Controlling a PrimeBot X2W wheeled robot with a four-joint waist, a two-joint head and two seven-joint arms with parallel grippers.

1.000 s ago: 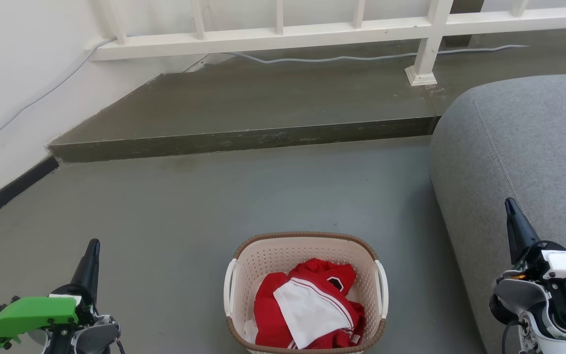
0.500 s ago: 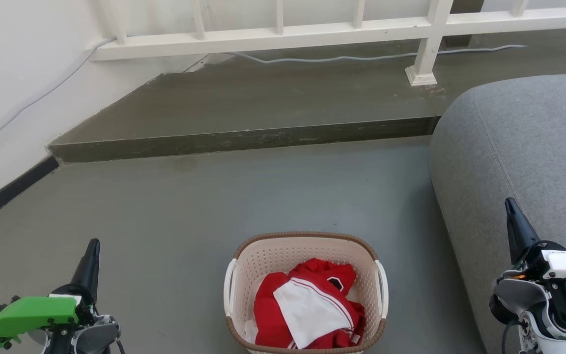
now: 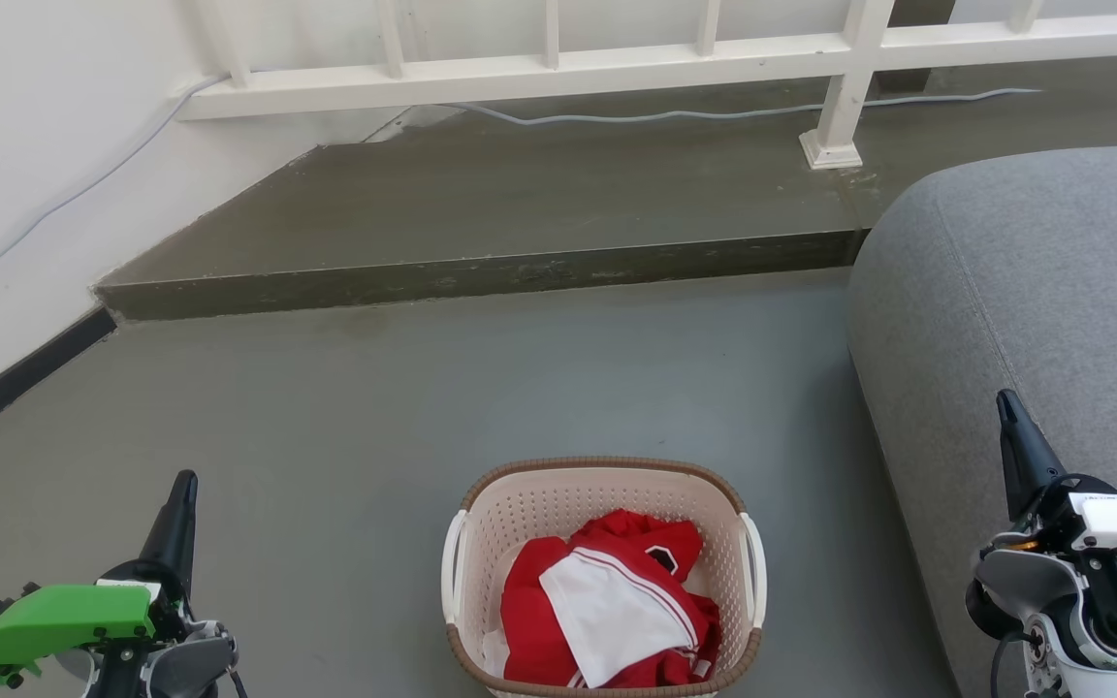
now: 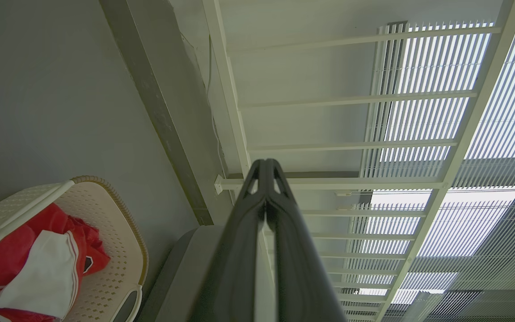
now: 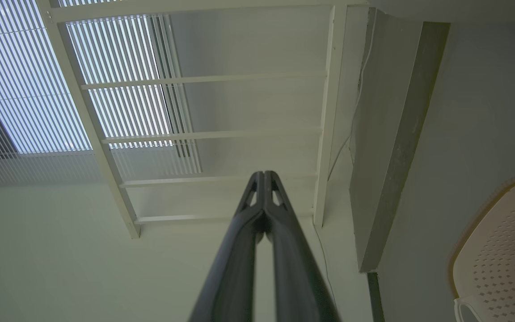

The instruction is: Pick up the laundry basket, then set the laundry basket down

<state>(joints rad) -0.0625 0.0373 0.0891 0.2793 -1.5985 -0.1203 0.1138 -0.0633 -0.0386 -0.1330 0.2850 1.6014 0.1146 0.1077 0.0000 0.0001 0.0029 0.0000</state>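
One left gripper (image 3: 183, 482) at 8 o'clock, jaws pressed together; one laundry basket (image 3: 529, 514) on the floor (image 3: 374, 407) at 6 o'clock, holding red-and-white clothes (image 3: 617, 601); one right gripper (image 3: 1005, 399) at 4 o'clock, jaws likewise together, before one grey sofa (image 3: 1034, 271). One raised step (image 3: 481, 276) at 12.

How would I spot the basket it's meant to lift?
Find the big grey sofa on the right; the laundry basket stands on the floor just left of it. It is cream perforated plastic with a brown rim, white side handles, and red and white clothes inside.
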